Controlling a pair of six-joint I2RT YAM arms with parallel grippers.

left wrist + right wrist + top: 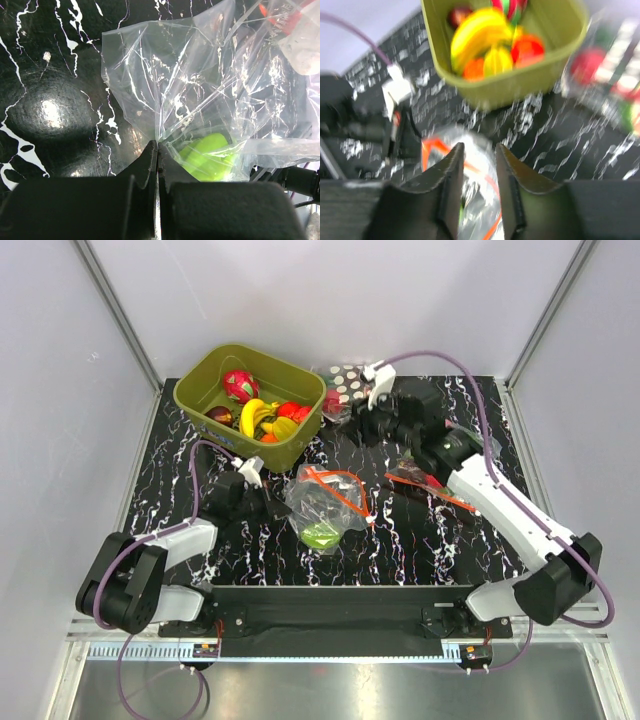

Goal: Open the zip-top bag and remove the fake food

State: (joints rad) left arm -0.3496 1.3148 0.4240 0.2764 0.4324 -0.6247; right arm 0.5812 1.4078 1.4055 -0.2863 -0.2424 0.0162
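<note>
Just in front of the olive bin lies the zip-top bag, crumpled, its orange strip looking pulled open. The left gripper is clamped tight on a pinch of the bag's plastic, anchoring it. The right gripper hangs off the bin's right side, jaws parted, holding nothing. Most of the fake food sits in the bin, with one green piece inside the bag. This looks like packing: the fake food goes into bags, and that green piece is already in
</note>
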